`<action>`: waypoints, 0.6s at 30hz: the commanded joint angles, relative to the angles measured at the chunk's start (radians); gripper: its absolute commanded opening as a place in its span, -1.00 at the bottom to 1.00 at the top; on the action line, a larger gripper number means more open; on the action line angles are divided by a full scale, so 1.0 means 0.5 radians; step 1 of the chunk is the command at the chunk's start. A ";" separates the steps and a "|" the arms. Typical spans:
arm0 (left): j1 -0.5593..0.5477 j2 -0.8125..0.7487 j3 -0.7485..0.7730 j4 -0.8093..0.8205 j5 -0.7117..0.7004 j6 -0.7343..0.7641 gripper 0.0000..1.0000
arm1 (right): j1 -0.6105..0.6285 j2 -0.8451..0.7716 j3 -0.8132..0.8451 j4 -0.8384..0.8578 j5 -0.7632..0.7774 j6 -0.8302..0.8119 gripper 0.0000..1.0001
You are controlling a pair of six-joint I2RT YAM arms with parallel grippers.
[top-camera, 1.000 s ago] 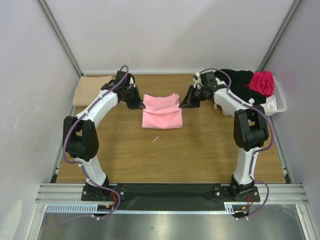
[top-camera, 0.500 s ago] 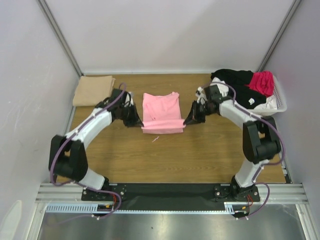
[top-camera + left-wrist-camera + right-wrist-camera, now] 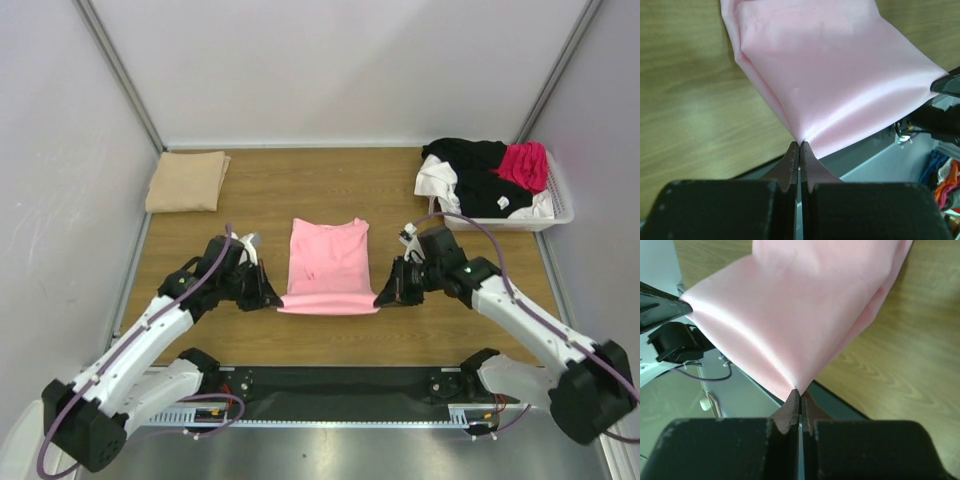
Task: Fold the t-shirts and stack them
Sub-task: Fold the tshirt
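Note:
A light pink t-shirt (image 3: 328,262) lies stretched on the wooden table, pulled toward the near edge. My left gripper (image 3: 274,300) is shut on its near left corner, and the pink cloth (image 3: 840,85) runs away from the closed fingertips. My right gripper (image 3: 381,298) is shut on its near right corner, with the pink cloth (image 3: 795,315) taut above the tips. A folded tan t-shirt (image 3: 187,181) lies at the far left. Black (image 3: 470,170), magenta (image 3: 524,164) and white (image 3: 436,180) shirts are piled in the basket.
A white plastic basket (image 3: 563,212) stands at the far right corner. Grey walls enclose the table on three sides. The black strip and metal rail (image 3: 330,385) run along the near edge.
Both grippers have pulled the pink shirt's corners from the far middle of the table toward the near edge, dragging and lengthening the shirt. Both arms now reach low near the front.

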 commanded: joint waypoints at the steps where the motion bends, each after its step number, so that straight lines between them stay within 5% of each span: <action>1: -0.059 -0.164 -0.032 -0.211 -0.123 -0.128 -0.99 | 0.057 -0.251 -0.060 -0.125 0.188 0.176 -1.00; 8: -0.068 -0.057 0.100 -0.178 -0.230 -0.134 -0.99 | 0.069 -0.246 -0.066 -0.036 0.235 0.186 -1.00; 18: 0.017 0.526 0.633 -0.147 -0.279 0.099 -0.99 | -0.099 0.331 0.452 -0.012 0.207 -0.201 -1.00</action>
